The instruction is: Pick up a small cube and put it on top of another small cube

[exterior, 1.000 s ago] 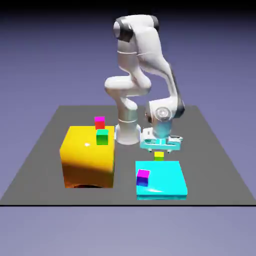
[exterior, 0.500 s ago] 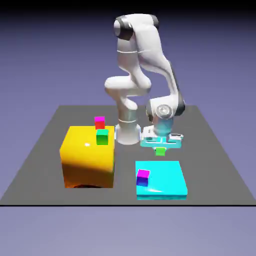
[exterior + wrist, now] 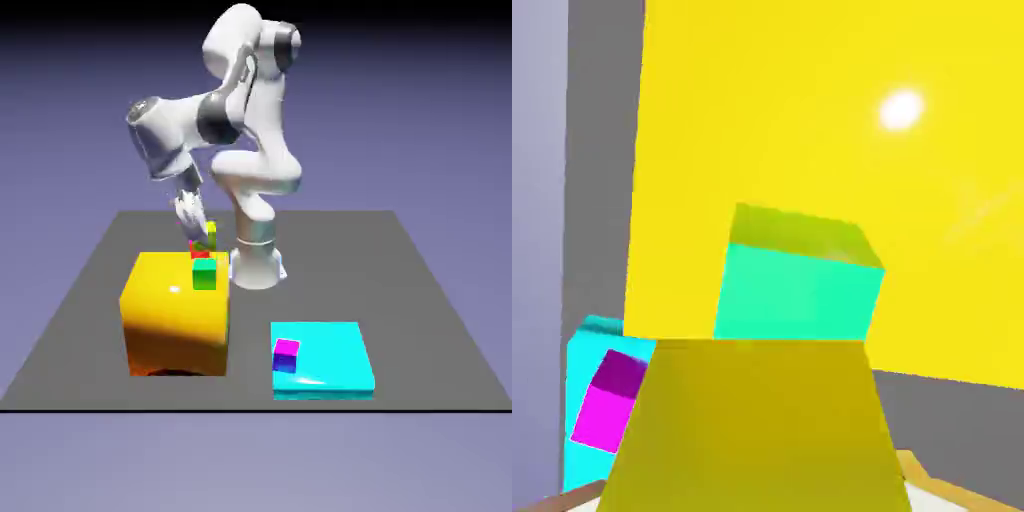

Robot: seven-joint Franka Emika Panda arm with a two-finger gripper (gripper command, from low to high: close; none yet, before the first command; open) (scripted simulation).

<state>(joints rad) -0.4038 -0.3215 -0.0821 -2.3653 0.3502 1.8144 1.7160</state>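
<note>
Table [image 3: 430, 300] of dark grey lay beneath everything, and the white arm [image 3: 235, 110] reared over it and bent down toward the exterior view's left. The big yellow block [image 3: 175, 310] stood on that left side, the flat cyan block [image 3: 335, 360] lower and to the right, the two well apart. In the hand view the yellow block [image 3: 812, 100] filled most of the picture, with a strip of grey table [image 3: 602, 150] beside it and a corner of the cyan block [image 3: 587, 340] at the lower left. The gripper [image 3: 203, 238] hung over the far edge of the yellow block, its jaws clamped on the small yellow-and-lime cube [image 3: 211, 236], which showed large and olive-yellow [image 3: 752, 430] at the bottom of the hand view, hiding the finger tips. That cube sat in the air just above and slightly right of the tiny magenta-topped red cube [image 3: 197, 250], of which only a sliver of red showed behind the gripper; whether the two touched could not be told. Just in front of the red one, on the yellow block's top, stood the green cube with a teal top [image 3: 204, 273], seen in the hand view as a teal face with a green side [image 3: 797, 280]. The magenta-topped cube with blue sides [image 3: 286, 354] rested on the cyan block near its left edge, and its magenta face [image 3: 607, 405] showed at the hand view's lower left.
</note>
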